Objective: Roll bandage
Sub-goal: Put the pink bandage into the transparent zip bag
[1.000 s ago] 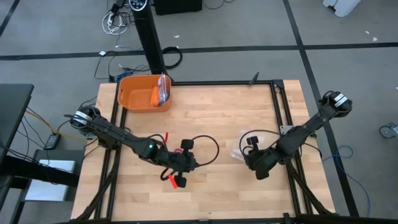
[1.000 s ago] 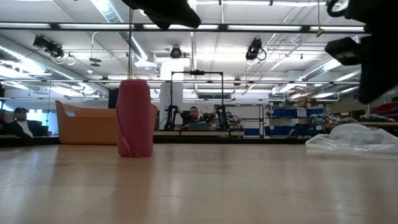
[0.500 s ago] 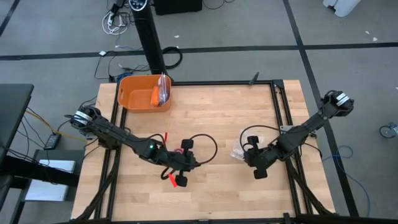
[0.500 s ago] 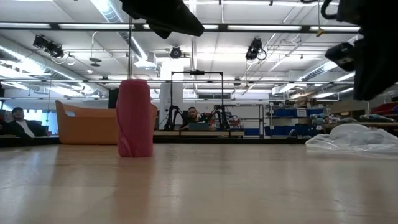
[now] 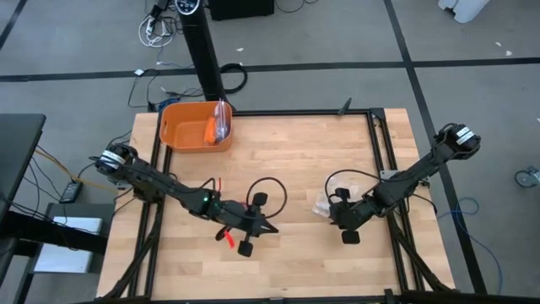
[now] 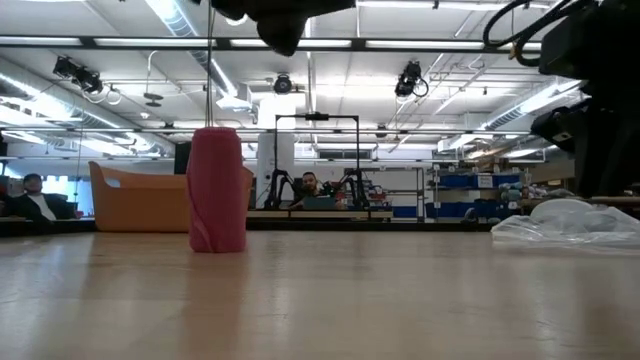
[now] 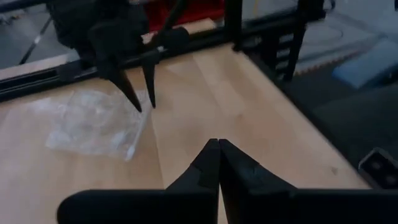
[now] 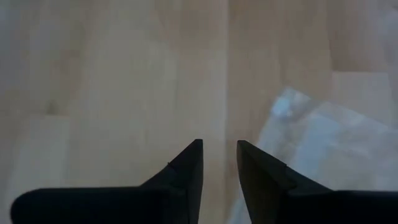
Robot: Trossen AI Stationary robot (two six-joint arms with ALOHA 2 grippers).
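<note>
The magenta-pink bandage is a compact roll that stands upright on one end on the wooden table, with no gripper on it. In the high view my left arm covers it. My left gripper is shut and empty. It hovers near the table's middle and points toward the right arm. My right gripper is a little open and empty. It points down above the table, at the edge of the clear plastic bag.
The clear crinkled bag lies right of the middle and shows in the low view. An orange tub holding a few items stands at the far left corner. A black frame borders the table.
My left gripper has risen away from the upright roll, moved a little toward the table's right and near edges, and turned to point right. My right arm has lowered slightly. The roll has stayed standing in place.
</note>
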